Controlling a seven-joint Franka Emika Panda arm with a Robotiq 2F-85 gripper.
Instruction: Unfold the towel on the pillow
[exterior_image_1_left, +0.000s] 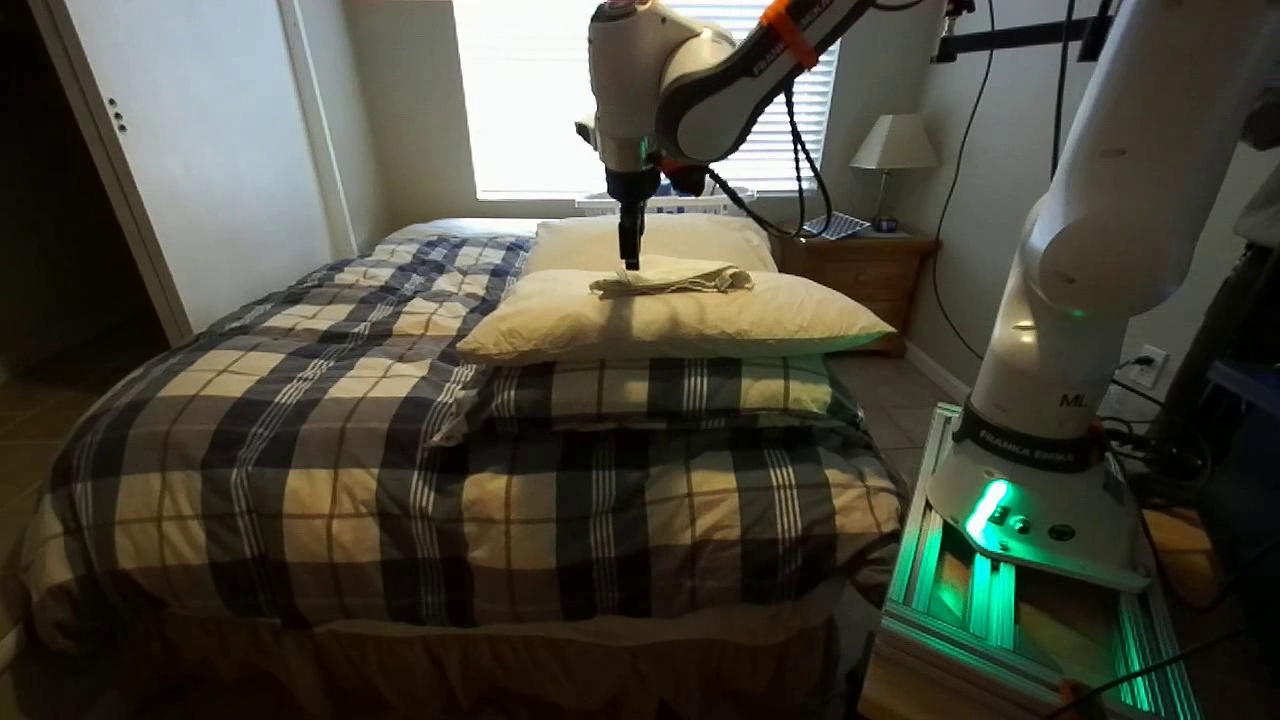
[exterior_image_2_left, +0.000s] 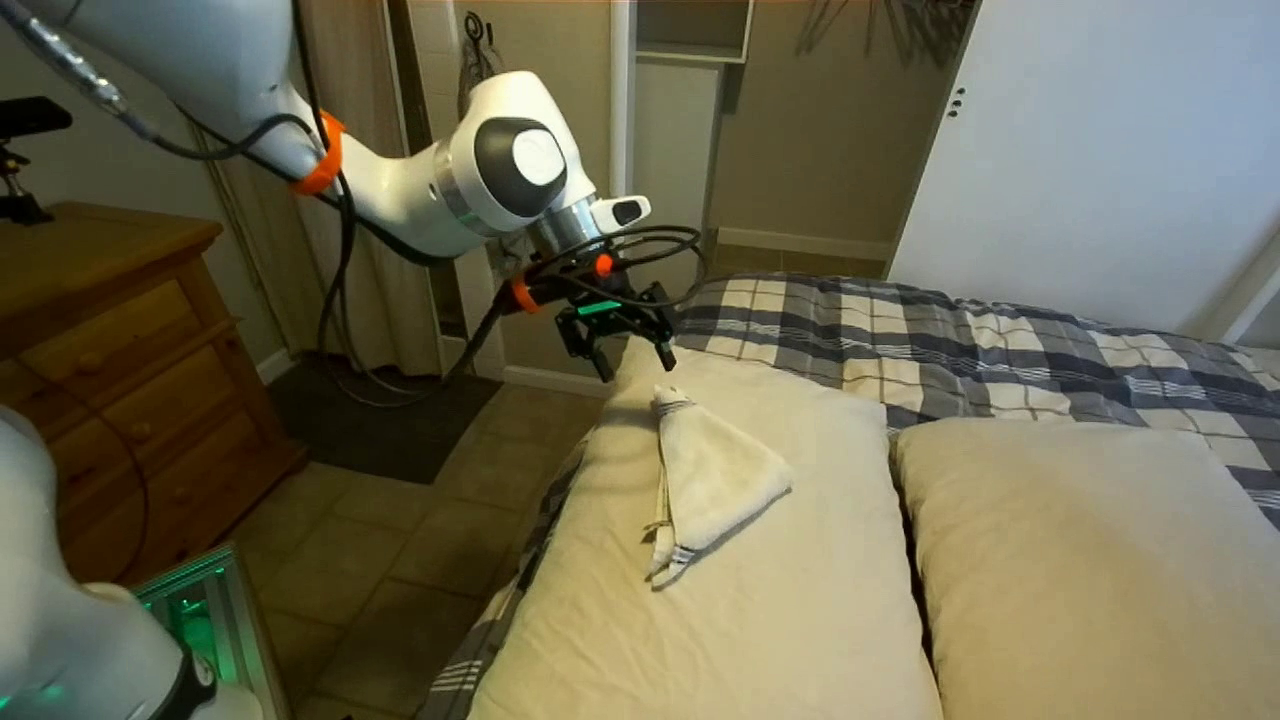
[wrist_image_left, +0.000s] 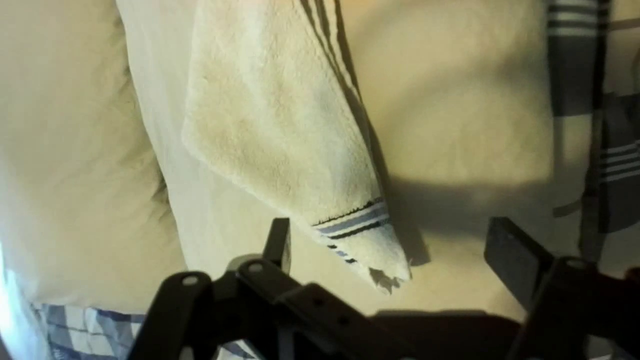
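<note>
Towel: a small cream-tan cloth towel, folded into a rough triangle, lies on top of the large plain cream rectangular pillow.
Towel tip: the narrow striped end, crossed by blue and black bands, rests on the pillow; a second row of bands peeks out along its edge, so probably more than one layer meets there.
Unfolding: the step in hand looks like taking this end. Come straight down toward the pillow with the end centred, pinch only the upper layer, and spare the soft pillow cover, which could bunch if caught. Then lift gently and draw that layer slowly across the pillow.
Gripper: the black two-fingered gripper hangs above the pillow, apparently touching neither it nor the towel.
Jaws: spread wide, a finger to each side of the striped end in the wrist view, nothing held.
Bedding: a second plain cream pillow lies beside the pillow; the dark-blue-and-cream plaid bedcover spreads out around it.
</note>
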